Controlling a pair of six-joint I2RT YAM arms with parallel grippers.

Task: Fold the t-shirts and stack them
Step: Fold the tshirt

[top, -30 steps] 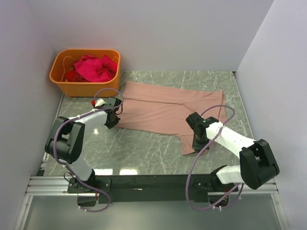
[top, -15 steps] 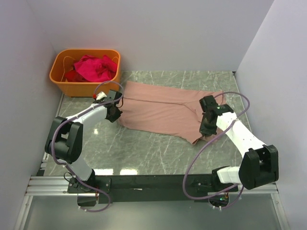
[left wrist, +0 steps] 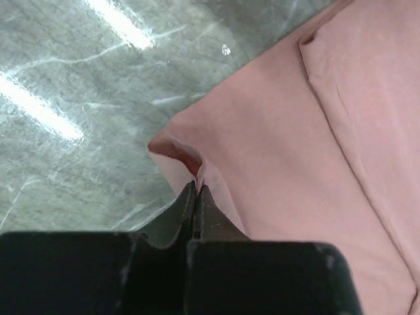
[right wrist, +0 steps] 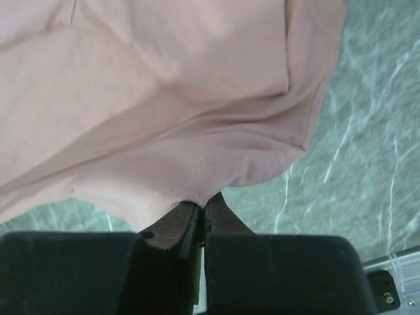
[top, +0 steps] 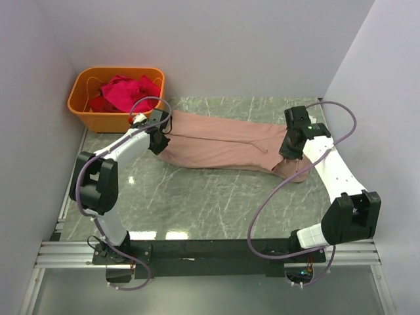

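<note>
We've got the left gripper [left wrist: 197,189] pinched tight on one end of the pink tee [top: 216,146], right gripper [right wrist: 202,205] clamped on the other end.

grey-green marble-look tabletop [top: 210,197] boxed in by plain white panel walls [top: 236,46]
light streaks glare on it; black metal rail [top: 203,249] at near edge

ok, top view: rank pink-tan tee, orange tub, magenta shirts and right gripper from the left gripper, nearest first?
1. pink-tan tee: pinched in the left gripper, at its left end.
2. orange tub: just behind, far-left corner.
3. magenta shirts: inside that tub.
4. right gripper: far across, shut on the tee's right end.
</note>
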